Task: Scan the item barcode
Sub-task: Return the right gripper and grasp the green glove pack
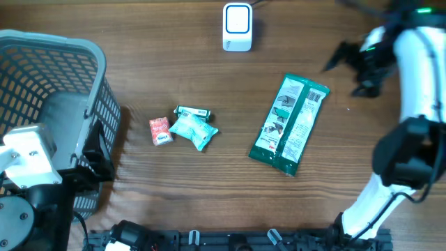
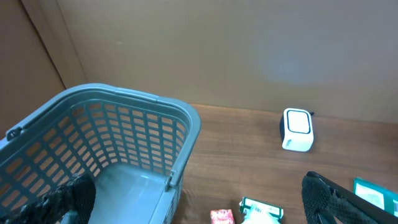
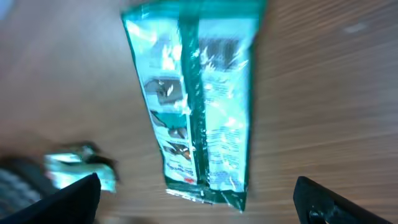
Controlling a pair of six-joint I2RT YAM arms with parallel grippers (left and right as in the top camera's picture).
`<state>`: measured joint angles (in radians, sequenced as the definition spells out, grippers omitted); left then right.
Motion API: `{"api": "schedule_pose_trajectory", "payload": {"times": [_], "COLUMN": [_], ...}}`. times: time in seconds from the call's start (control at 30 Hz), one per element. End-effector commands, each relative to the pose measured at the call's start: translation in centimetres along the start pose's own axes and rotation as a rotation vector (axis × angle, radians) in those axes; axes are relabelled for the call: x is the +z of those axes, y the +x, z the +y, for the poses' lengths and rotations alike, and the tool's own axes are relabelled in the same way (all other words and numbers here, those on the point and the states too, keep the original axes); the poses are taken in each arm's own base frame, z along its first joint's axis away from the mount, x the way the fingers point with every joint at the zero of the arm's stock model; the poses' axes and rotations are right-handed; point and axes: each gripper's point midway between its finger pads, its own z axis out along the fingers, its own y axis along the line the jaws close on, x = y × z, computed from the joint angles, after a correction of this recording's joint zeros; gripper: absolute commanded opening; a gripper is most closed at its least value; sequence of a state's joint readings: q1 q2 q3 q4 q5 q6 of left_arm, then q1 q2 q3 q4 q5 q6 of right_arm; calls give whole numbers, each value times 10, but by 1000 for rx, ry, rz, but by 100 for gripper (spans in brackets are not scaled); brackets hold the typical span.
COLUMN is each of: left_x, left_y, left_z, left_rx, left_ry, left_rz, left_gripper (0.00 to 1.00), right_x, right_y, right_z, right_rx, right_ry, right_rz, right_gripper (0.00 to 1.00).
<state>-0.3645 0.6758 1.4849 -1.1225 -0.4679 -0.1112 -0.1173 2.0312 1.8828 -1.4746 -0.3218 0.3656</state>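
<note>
While overhead shows the scanner (image 1: 237, 28) | right wrist: green packet (image 3: 196, 106), blurred

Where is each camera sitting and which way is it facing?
Overhead: above the table, looking down at basket, scanner, green packet; left arm and right arm show.
Left wrist: by the basket, facing the scanner and wall; open left gripper frames the bottom.
Right wrist: looking down on the green packet; open right gripper frames the bottom.
Shared: overhead and left wrist see the scanner; overhead and right wrist, the green packet.

Right gripper (image 1: 350, 72) spread wide; left gripper (image 2: 198, 202) seemingly too.
</note>
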Motion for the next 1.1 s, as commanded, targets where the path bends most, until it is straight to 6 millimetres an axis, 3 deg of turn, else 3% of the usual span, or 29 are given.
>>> {"api": "schedule_pose_trajectory", "payload": {"times": [0.0, 0.07, 0.17, 0.27, 0.4, 0.47, 0.53, 0.57, 0.6, 0.63, 0.67, 0.7, 0.8, 0.9, 0.97, 1.07], "left_x": [0, 0, 0, 0, 0, 0, 0, 0, 0, 0, 0, 0, 0, 0, 0, 0], "left_y": [-1, -1, 0, -1, 0, 0, -1, 0, 0, 0, 0, -1, 0, 0, 0, 0], "left_z": [3, 3, 3, 3, 3, 3, 3, 3, 3, 3, 3, 3, 3, 3, 3, 3], "left_rx": [-11, -11, -11, -11, -11, -11, -11, -11, -11, -11, -11, -11, -11, -11, -11, -11], "left_ry": [-15, -15, -15, -15, -15, -15, -15, -15, -15, -15, -15, -15, -15, -15, -15, -15], "left_rz": [-4, -4, -4, -4, -4, -4, -4, -4, -4, -4, -4, -4, -4, -4, -4, -4], "left_gripper": [100, 100, 100, 100, 100, 100, 100, 100, 100, 100, 100, 100, 100, 100, 100, 100], "right_x": [55, 81, 113, 131, 146, 176, 210, 227, 238, 250, 262, 265, 260, 230, 168, 93], "right_y": [35, 57, 67, 71, 63, 63, 81, 90, 95, 101, 108, 109, 103, 90, 80, 95], "right_z": [6, 16, 37, 32, 10, 7, 3, -2, -10, -19, -30, -33, -25, 3, 58, 126], "right_rx": [4, 24, -72, -116, -89, -165, -208, -233, -241, -236, -225, -222, -252, -280, -342, -459], "right_ry": [168, 269, 321, 436, 548, 546, 526, 531, 552, 583, 612, 620, 599, 537, 368, 37], "right_rz": [77, 71, -9, -104, -133, -48, 94, 158, 197, 236, 282, 290, 272, 211, 60, -68], "right_gripper": [100, 100, 100, 100, 100, 100, 95, 90, 73, 38, 16, 5, 4, 4, 4, 4]}}
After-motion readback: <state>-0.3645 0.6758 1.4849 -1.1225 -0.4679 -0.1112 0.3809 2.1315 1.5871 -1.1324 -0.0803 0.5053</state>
